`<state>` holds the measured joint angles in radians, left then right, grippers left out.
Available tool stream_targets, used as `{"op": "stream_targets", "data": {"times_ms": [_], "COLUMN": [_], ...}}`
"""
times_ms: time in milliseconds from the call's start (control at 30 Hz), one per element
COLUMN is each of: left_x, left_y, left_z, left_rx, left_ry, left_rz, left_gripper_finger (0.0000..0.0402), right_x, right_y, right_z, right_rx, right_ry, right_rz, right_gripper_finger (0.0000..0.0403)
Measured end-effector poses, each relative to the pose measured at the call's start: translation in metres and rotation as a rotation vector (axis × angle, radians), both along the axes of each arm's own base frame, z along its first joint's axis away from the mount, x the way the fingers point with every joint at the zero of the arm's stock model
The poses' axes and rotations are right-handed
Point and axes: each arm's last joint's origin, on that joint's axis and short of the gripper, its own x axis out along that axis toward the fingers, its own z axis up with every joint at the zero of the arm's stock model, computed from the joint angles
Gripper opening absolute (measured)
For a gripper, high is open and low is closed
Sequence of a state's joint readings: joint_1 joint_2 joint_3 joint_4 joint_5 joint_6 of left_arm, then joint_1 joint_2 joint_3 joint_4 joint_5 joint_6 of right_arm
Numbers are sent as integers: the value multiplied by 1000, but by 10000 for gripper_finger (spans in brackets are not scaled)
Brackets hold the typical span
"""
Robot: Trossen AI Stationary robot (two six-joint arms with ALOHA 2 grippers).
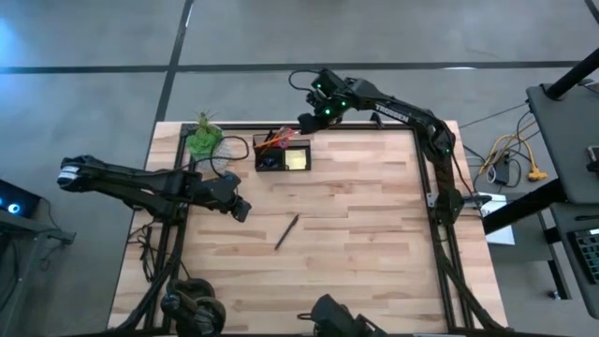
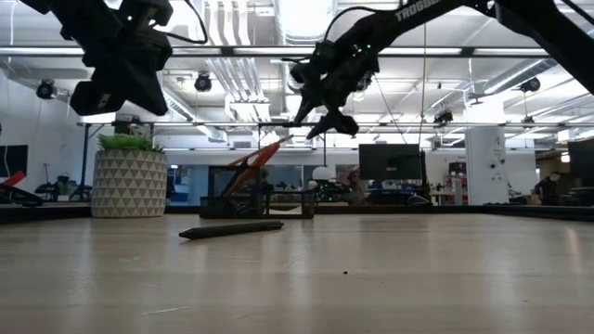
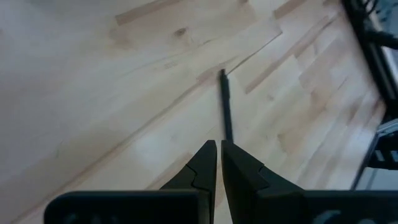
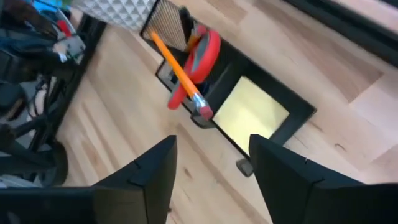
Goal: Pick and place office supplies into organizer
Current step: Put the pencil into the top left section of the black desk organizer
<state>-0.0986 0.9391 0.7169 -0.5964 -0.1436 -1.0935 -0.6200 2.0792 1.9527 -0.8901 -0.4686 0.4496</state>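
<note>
The black organizer (image 1: 284, 154) stands at the table's far edge. It holds red-handled scissors (image 4: 202, 53), a yellow sticky-note pad (image 4: 249, 115) and an orange pencil (image 4: 180, 74), which slants with its pink eraser end (image 4: 202, 111) up. My right gripper (image 4: 211, 168) hovers open above the organizer's far side (image 1: 309, 122), with nothing between its fingers. A black pen (image 1: 286, 231) lies flat on the table's middle. My left gripper (image 1: 241, 208) hangs shut in the air left of the pen, and the pen shows ahead of the fingertips (image 3: 225, 112).
A potted green plant (image 1: 203, 140) in a white patterned pot (image 2: 130, 181) stands just left of the organizer. A small dark piece (image 4: 244, 167) lies on the wood beside the organizer. Bare wood table spreads across the middle, right and near side.
</note>
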Motion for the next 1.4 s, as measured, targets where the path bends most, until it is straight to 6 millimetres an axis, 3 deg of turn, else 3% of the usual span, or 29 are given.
{"op": "stream_targets", "data": {"times_ms": [833, 1400], "left_x": [5, 6], "left_y": [-1, -1], "left_z": [-1, -2], "left_rx": [-6, -3], "left_ry": [-18, -10], "left_rz": [-2, -3], "left_gripper_finger": [8, 8], "right_x": [9, 10], "right_y": [-8, -9], "right_z": [-34, -34], "right_rx": [-5, -13], "right_ry": [-154, -172], "right_rz": [6, 11], "right_gripper_finger": [193, 124]}}
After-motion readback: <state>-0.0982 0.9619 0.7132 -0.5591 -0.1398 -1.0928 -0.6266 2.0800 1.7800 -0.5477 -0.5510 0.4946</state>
